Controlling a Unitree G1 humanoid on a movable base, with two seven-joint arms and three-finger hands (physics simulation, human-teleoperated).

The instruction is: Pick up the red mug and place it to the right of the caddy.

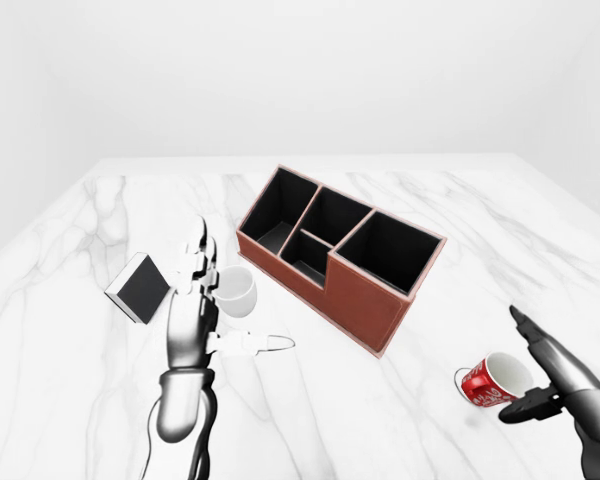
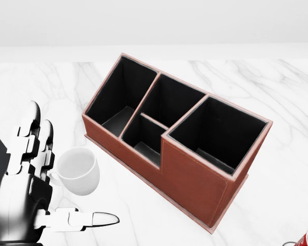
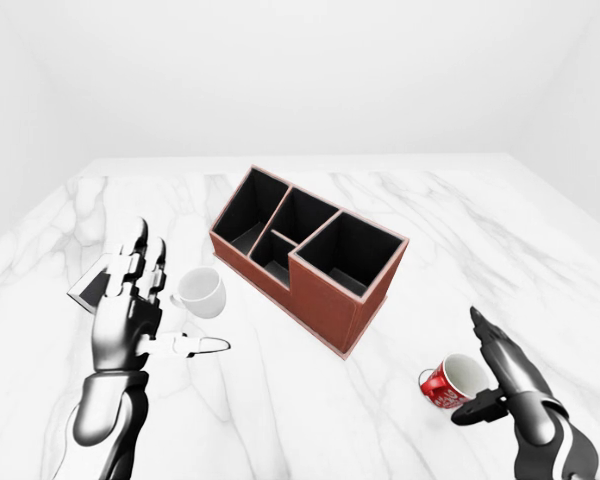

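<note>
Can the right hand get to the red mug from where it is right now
Probably yes. The right hand is open right beside the red mug, nothing lies between them, and the caddy stands well clear toward the view's upper left.

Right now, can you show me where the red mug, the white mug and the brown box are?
red mug (image 1: 485,384), left-eye view, on its red outer wall.
white mug (image 2: 81,171), head view, on its side wall.
caddy (image 2: 195,179), head view, on its tall brown wall.

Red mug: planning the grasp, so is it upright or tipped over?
Tipped. The red mug lies on its side on the table, its white opening facing the right hand.
</note>
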